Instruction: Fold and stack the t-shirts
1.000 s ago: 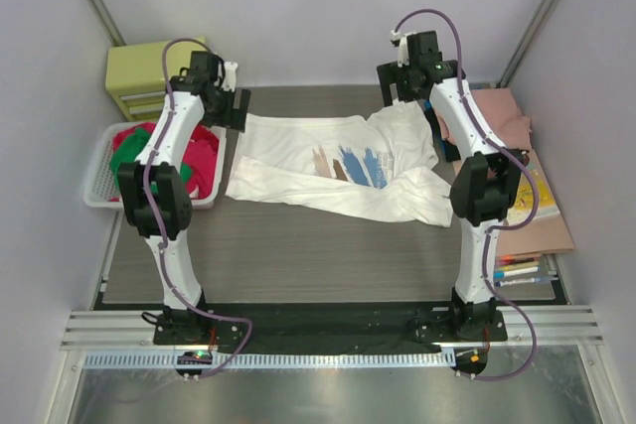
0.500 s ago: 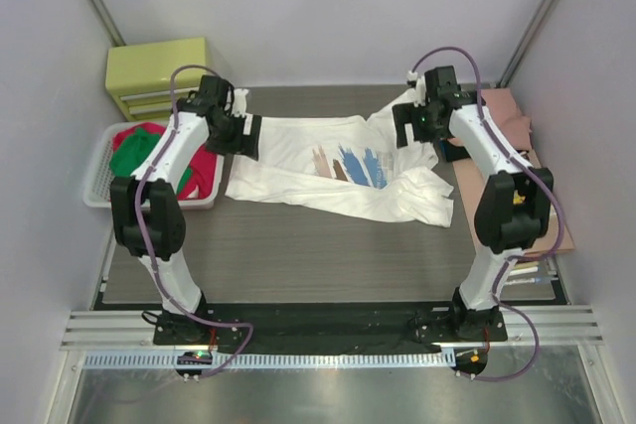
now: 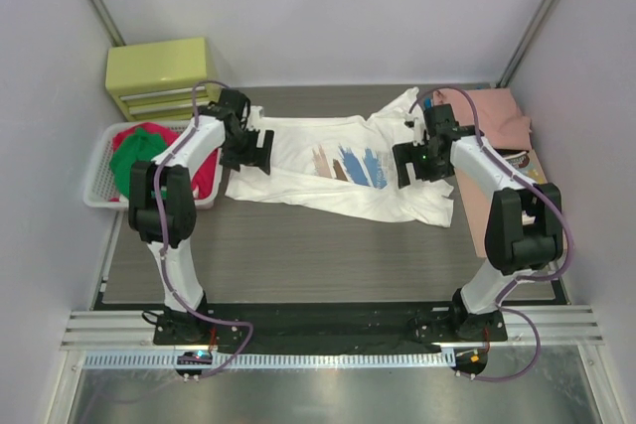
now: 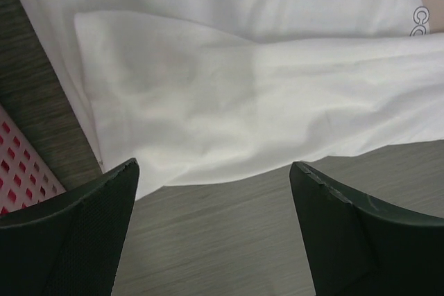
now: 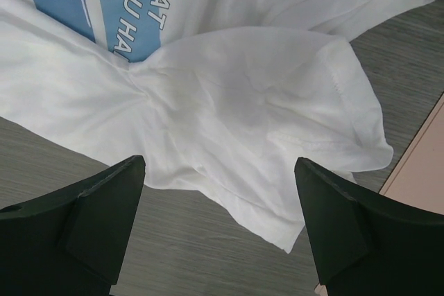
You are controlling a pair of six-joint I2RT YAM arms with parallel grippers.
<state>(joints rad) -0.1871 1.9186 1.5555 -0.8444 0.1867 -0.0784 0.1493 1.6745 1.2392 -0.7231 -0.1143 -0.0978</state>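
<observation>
At the table's left edge, white basket [image 3: 96, 176] holding bunched red t-shirt [image 3: 139, 134] and green t-shirt [image 3: 134, 158], white printed t-shirt [image 3: 328, 181] spread mid-table, left gripper [image 4: 215, 171] and right gripper [image 5: 218, 164] both spread wide over its left edge and right sleeve, gripping nothing, salmon-pink t-shirt [image 3: 497, 116] partly hidden behind the right arm.

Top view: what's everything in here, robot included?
printed t-shirt: one, white with blue, brown and pink strokes, spread across the table's middle
red shirt: one, red, in the basket
green shirt: one, green, in the basket
salmon-pink shirt: one, salmon-pink, far right
basket: one, white, left edge
drawer cabinet: one, yellow-green, far left corner
table: one, dark grey wood-grain
left gripper: one, black, open over the printed t-shirt's left edge
right gripper: one, black, open over its right sleeve
</observation>
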